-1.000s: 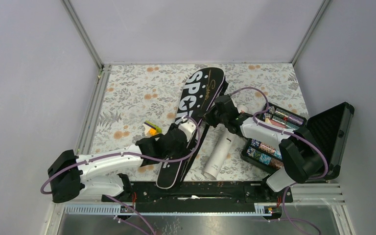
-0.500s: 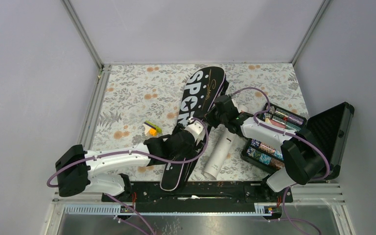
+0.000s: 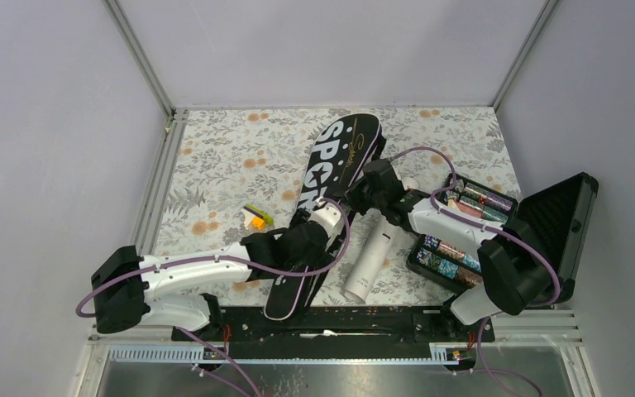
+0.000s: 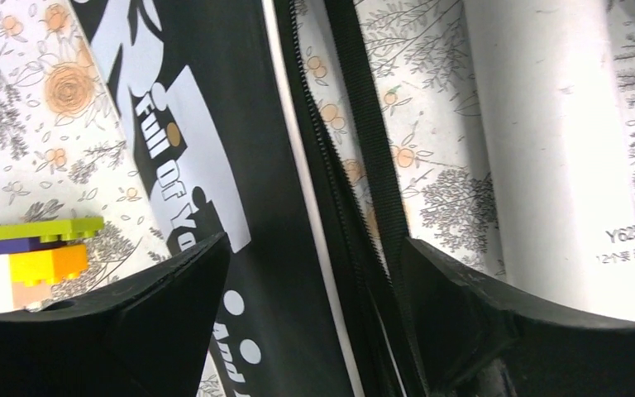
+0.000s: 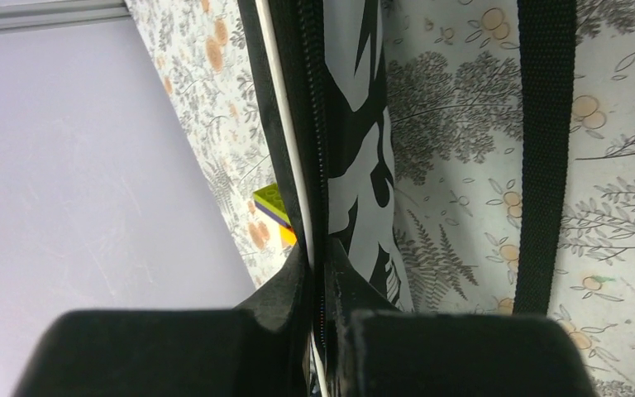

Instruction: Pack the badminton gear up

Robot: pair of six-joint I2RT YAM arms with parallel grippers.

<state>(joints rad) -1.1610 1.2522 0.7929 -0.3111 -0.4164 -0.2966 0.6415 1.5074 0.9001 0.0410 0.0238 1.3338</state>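
Note:
The black bag lettered "SPORT" (image 3: 331,165) lies diagonally on the floral table. My right gripper (image 3: 354,197) is shut on the bag's zipped right edge, shown in the right wrist view (image 5: 321,273) pinching the white piping and the zipper. My left gripper (image 3: 321,230) is open over the bag's narrow part. In the left wrist view (image 4: 314,281) its jaws straddle the bag (image 4: 240,165) and its black strap (image 4: 372,165). The long white tube (image 3: 370,258) lies right of the bag and also shows in the left wrist view (image 4: 546,149). No rackets or shuttlecocks are in view.
A black hard case (image 3: 562,219) stands open at the right, holding colourful foil-wrapped items (image 3: 451,256). A small stack of yellow, green and white blocks (image 3: 256,217) lies left of the bag. Frame posts and grey walls bound the table.
My left gripper has stayed nearly in place over the bag's narrow part, and the bag's near end shifted slightly. My right gripper has stayed shut on the edge.

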